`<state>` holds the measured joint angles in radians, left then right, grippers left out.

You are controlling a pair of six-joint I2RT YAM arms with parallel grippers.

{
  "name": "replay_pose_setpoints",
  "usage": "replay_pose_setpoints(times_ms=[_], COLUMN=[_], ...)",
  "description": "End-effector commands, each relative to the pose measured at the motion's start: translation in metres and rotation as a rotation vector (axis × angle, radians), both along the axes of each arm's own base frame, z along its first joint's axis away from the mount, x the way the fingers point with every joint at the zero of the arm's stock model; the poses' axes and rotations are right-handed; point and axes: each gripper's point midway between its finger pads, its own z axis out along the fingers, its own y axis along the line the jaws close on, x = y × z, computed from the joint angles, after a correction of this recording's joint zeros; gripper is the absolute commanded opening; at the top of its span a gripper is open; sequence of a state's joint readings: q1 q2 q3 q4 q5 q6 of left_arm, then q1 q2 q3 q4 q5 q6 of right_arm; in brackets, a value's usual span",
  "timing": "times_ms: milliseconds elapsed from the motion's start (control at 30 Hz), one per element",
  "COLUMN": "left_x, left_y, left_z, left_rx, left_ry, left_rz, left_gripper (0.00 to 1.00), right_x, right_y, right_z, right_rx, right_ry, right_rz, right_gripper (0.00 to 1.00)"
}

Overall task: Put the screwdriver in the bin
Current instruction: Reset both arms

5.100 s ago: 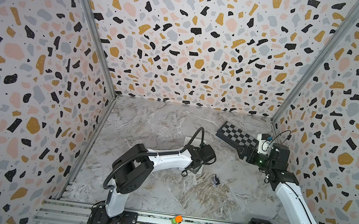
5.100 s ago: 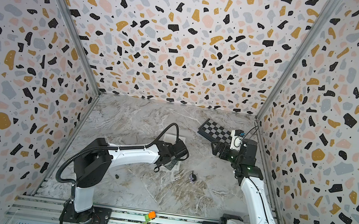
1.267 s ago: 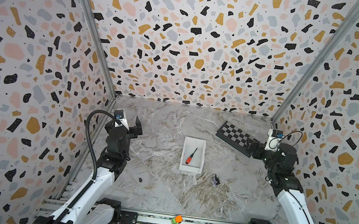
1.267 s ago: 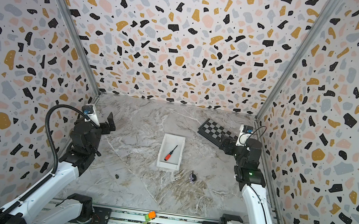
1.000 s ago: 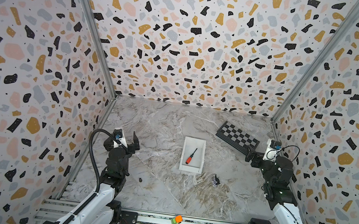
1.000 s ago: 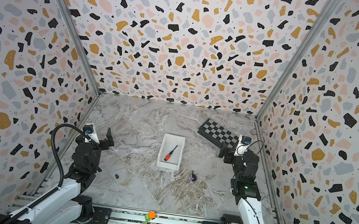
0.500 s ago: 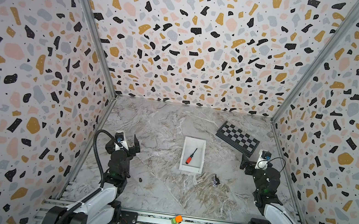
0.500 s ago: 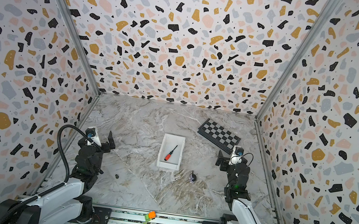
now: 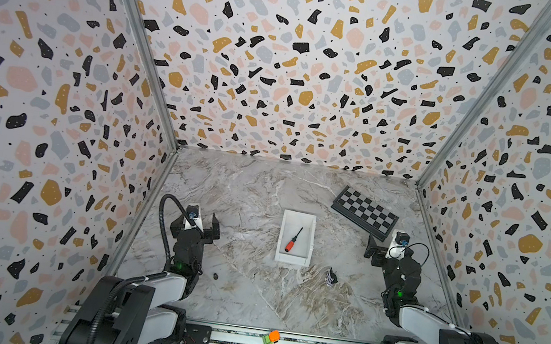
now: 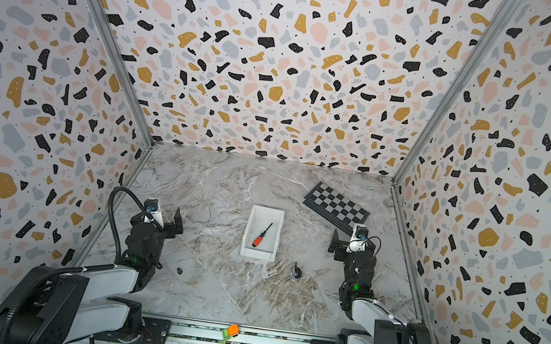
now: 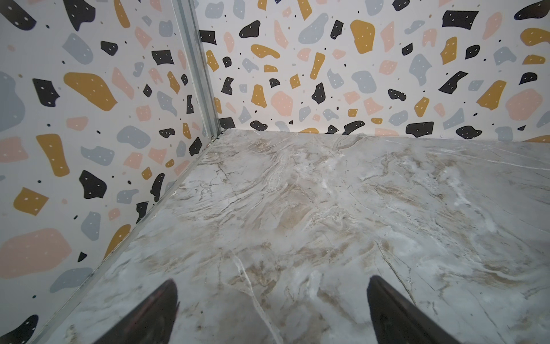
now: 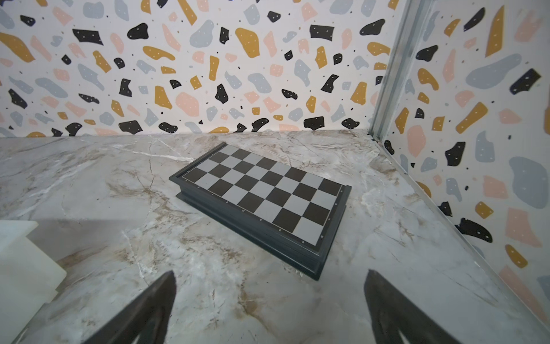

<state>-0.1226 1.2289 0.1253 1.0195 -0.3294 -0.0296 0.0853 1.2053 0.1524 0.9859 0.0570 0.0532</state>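
Note:
The screwdriver (image 9: 293,240) (image 10: 262,235), with a red-orange handle and a thin black shaft, lies slantwise inside the white bin (image 9: 292,259) (image 10: 256,253) at mid-table. My left gripper (image 9: 195,225) (image 10: 157,220) sits low near the left wall, well left of the bin, open and empty. In the left wrist view the left gripper (image 11: 270,297) has only bare marble between its fingers. My right gripper (image 9: 390,251) (image 10: 353,245) (image 12: 269,295) is open and empty near the right wall. A corner of the bin (image 12: 20,259) shows in the right wrist view.
A black-and-grey chequered board (image 9: 365,211) (image 10: 337,202) (image 12: 262,196) lies at the back right, just beyond the right gripper. A small dark object (image 9: 331,276) (image 10: 296,271) sits near the bin's front right corner. A dark speck (image 9: 215,276) lies beside the left arm.
Both arms have drawn back toward the near rail and folded low at the table's sides. The left gripper has left the bin, and the screwdriver lies still inside it.

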Motion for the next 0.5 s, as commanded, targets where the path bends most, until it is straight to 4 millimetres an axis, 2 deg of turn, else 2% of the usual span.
replay_pose_setpoints(times_ms=[0,167,233,300,367,467], left_x=[0.006,0.013,0.015,0.017,0.018,0.018], left_y=[0.0,-0.001,0.0,0.0,0.002,0.004], left_z=[0.023,0.008,0.006,0.004,0.005,0.004], left_rx=[0.012,0.02,0.013,0.015,0.012,0.009], left_ry=[-0.105,-0.068,-0.072,-0.044,-0.054,-0.045], left_rz=[-0.002,-0.002,0.007,0.008,0.018,0.029], left_gripper=[1.0,1.0,1.0,1.0,1.0,1.0], right_x=[0.008,0.008,0.011,0.016,0.029,0.029], right_y=[-0.002,-0.003,0.0,0.005,0.007,0.002], right_z=[0.02,0.011,0.003,0.003,-0.013,-0.012], right_rx=[-0.05,-0.062,-0.064,-0.08,-0.067,-0.039], right_ry=[-0.089,-0.104,-0.096,-0.131,-0.02,-0.022], right_rz=[-0.027,-0.027,-0.014,0.008,0.039,0.046], right_gripper=[0.99,0.99,0.99,0.99,0.99,0.99])
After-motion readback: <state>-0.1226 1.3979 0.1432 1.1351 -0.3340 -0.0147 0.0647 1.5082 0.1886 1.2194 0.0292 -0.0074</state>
